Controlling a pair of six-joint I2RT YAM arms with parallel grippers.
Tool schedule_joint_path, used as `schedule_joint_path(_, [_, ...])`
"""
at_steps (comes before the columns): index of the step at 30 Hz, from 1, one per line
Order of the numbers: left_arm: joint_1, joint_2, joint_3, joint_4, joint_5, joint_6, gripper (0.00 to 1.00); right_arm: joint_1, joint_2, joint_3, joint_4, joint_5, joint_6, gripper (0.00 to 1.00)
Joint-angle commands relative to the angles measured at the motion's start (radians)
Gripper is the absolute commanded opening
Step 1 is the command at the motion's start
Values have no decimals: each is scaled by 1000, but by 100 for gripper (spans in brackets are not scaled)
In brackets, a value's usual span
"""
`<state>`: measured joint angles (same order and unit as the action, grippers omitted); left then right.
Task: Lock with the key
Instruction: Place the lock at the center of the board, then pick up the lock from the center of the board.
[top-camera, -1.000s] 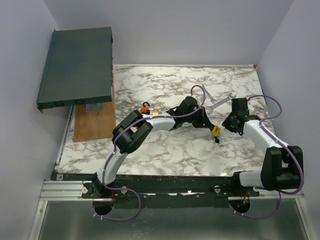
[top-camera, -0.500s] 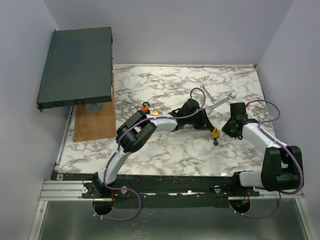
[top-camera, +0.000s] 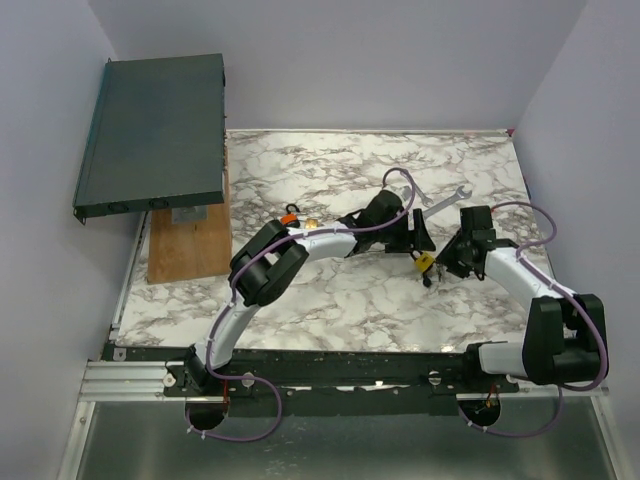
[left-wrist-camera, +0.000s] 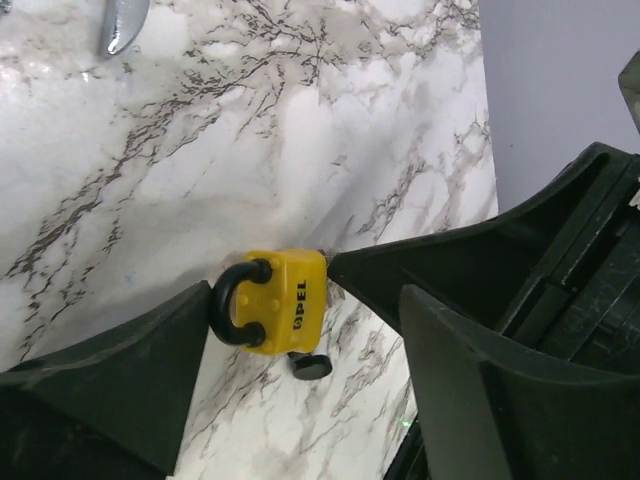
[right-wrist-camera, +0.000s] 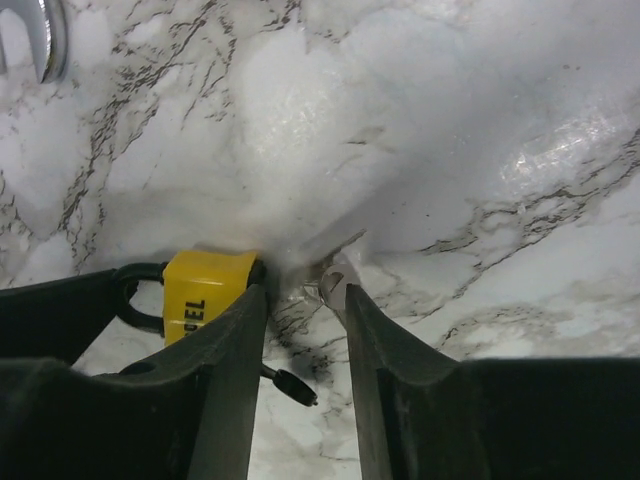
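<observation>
A yellow padlock (left-wrist-camera: 285, 312) with a black shackle lies on the marble table (top-camera: 330, 300); it also shows in the top view as the padlock (top-camera: 425, 261). A key's black head (left-wrist-camera: 312, 366) sticks out right beside the lock body, and the same key (right-wrist-camera: 291, 386) shows in the right wrist view. My left gripper (left-wrist-camera: 305, 300) is open, its fingers wide on either side of the lock and not touching it. My right gripper (right-wrist-camera: 300, 290) is open by a narrow gap with nothing clamped. The padlock (right-wrist-camera: 200, 288) rests against the outside of its left finger. A silver ring (right-wrist-camera: 333, 279) sits at its right fingertip.
Two steel wrenches (top-camera: 440, 200) lie just behind the grippers. A dark green case (top-camera: 150, 130) rests on a wooden block (top-camera: 185, 245) at the far left. A small orange-and-black item (top-camera: 291, 218) lies beside the left arm.
My left gripper has opened wide and let go of the padlock. My right gripper has opened a little and moved in closer to the lock.
</observation>
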<state>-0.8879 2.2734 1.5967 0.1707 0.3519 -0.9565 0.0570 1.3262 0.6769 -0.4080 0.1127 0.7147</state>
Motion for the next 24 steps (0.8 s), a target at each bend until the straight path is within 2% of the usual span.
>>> schedule_joint_path(1, [2,-123,8,-56,-78,98,79,-3,-40,23,-8,-63,-6,43])
schedule_joint_path(3, [10,-168,-12,-62,-96,120,86,-3,-45,27,-9,-63,-8,48])
schedule_joint_path(8, [26,-323,-90,-104,-164,185,87,14,-89,62,-20,-57,-44,57])
schedule_joint_path(12, [44,-512,-226,-159,-279,230,87,134,-59,162,-34,5,-65,61])
schedule_joint_path(18, [104,-834,-438,-265,-413,266,87,357,134,314,51,69,-45,61])
schedule_joint_path(24, [200,-1103,-547,-418,-426,303,86,516,425,548,105,130,-62,60])
